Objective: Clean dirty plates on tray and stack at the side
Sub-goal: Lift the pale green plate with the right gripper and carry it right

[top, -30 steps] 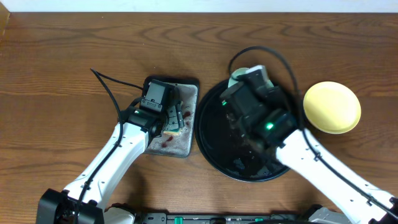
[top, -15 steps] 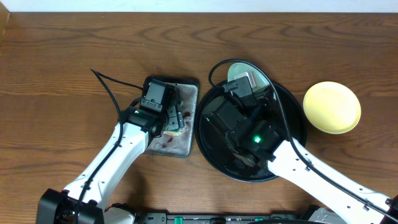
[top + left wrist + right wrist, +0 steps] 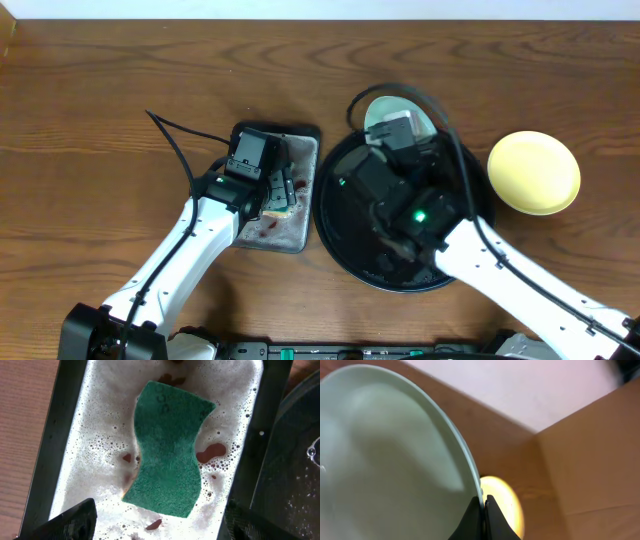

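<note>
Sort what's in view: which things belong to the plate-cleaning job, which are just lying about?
Job: mint plate, pinched in right claw; yellow plate; black tray; green sponge; soapy grey pan.
Lying about: brown cardboard box.

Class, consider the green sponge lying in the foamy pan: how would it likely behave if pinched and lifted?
The green waisted scouring sponge would probably squash rather than stay stiff, judging by its fibrous, foam-like body. Lying in suds in the grey rectangular metal pan, it is likely soaked: heavier than it looks, dripping and somewhat slippery.
</note>
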{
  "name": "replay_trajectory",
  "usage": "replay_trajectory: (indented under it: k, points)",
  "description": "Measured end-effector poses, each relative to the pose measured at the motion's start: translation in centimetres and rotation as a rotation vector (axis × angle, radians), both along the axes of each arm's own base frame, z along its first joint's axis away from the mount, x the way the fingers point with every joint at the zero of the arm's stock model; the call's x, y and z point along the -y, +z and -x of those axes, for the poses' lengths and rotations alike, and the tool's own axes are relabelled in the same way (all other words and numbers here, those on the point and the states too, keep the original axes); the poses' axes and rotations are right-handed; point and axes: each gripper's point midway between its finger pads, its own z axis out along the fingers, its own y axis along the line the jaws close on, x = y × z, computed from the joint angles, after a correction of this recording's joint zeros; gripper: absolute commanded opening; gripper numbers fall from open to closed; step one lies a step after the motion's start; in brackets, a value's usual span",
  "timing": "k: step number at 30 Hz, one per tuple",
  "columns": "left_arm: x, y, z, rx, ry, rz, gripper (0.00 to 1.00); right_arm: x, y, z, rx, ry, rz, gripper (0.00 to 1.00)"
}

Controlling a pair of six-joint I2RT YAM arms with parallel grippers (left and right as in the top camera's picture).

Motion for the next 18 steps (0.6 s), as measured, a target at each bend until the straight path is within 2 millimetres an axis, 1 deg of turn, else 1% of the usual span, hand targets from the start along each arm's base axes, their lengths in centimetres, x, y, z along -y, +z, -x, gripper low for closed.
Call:
replay_trajectory:
  k: [1, 4, 5, 6, 8, 9, 10, 14, 17, 18]
  points:
    - [0.0, 0.0, 0.0, 0.000, 0.000, 0.000, 0.82, 0.5, -0.5, -0.3, -0.017, -0.013, -0.037, 0.01]
    - [0.0, 0.0, 0.0, 0.000, 0.000, 0.000, 0.82, 2.8, -2.4, -1.6, -0.078, -0.083, -0.197, 0.01]
    - [0.0, 0.0, 0.0, 0.000, 0.000, 0.000, 0.82, 3.9, -3.1, -2.1, -0.095, -0.117, -0.257, 0.01]
    - [0.0, 0.0, 0.0, 0.000, 0.000, 0.000, 0.82, 5.4, -3.9, -2.5, -0.114, -0.167, -0.337, 0.01]
    - [0.0, 0.0, 0.0, 0.000, 0.000, 0.000, 0.82, 7.1, -4.7, -2.9, -0.132, -0.227, -0.432, 0.01]
    - [0.0, 0.0, 0.0, 0.000, 0.000, 0.000, 0.82, 8.4, -5.3, -3.1, -0.143, -0.273, -0.499, 0.01]
    - [0.0, 0.0, 0.0, 0.000, 0.000, 0.000, 0.82, 9.2, -5.7, -3.2, -0.151, -0.301, -0.542, 0.01]
    - [0.0, 0.0, 0.0, 0.000, 0.000, 0.000, 0.82, 13.7, -8.1, -3.0, -0.184, -0.462, -0.749, 0.01]
    - [0.0, 0.0, 0.0, 0.000, 0.000, 0.000, 0.82, 16.8, -10.3, -2.0, -0.205, -0.585, -0.877, 0.01]
    - [0.0, 0.0, 0.0, 0.000, 0.000, 0.000, 0.82, 18.4, -11.5, -1.4, -0.204, -0.645, -0.932, 0.01]
